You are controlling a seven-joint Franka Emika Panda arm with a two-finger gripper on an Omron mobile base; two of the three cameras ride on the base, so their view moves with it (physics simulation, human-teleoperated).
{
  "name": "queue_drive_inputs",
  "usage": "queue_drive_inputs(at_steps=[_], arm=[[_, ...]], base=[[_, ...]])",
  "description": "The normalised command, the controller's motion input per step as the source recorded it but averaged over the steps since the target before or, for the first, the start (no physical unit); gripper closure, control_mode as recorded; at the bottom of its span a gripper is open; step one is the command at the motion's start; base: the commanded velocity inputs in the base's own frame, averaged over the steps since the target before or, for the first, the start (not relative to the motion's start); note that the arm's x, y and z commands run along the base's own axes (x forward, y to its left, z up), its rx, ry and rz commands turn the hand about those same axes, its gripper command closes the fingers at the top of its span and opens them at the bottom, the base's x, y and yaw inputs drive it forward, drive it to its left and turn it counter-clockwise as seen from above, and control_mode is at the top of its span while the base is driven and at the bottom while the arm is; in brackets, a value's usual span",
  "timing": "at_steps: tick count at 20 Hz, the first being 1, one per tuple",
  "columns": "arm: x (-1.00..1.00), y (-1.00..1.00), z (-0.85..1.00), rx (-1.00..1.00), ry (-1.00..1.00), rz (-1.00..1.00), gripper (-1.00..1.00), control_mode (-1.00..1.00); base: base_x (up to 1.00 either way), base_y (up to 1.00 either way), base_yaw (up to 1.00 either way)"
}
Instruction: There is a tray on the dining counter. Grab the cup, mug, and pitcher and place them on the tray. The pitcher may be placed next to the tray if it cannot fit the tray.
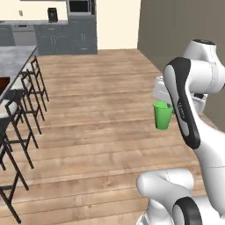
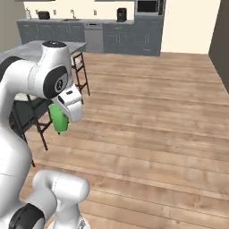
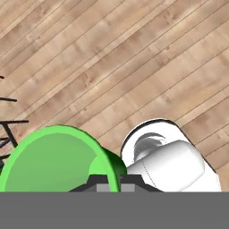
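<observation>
While the end effector [image 3: 108, 181] is pinched on the rim wall of the green cup [image 1: 163, 115], I am carrying it high over the wooden floor [image 1: 101, 110], well apart from the dining surface [image 1: 13, 59]. My worry is that thin one-sided hold: a swing or a jolt from the base could, I judge, tip the cup loose. From the hand view I see the fingers straddling the rim; the left base view adds the stools [image 1: 22, 114] and what may be the tray's [image 1: 3, 82] corner.
</observation>
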Motion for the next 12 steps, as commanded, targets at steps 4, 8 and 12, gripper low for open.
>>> queue_drive_inputs(at_steps=[4, 8, 12], arm=[[0.00, 0.00, 0.00, 0.00, 0.00, 0.00, 1.00, 1.00], [0.00, 0.00, 0.00, 0.00, 0.00, 0.00, 1.00, 1.00], [0.00, 0.00, 0.00, 0.00, 0.00, 0.00, 1.00, 1.00]], base=[[0.68, -0.22, 0.78], [0.63, -0.39, 0.71], [0.65, -0.59, 0.62]])
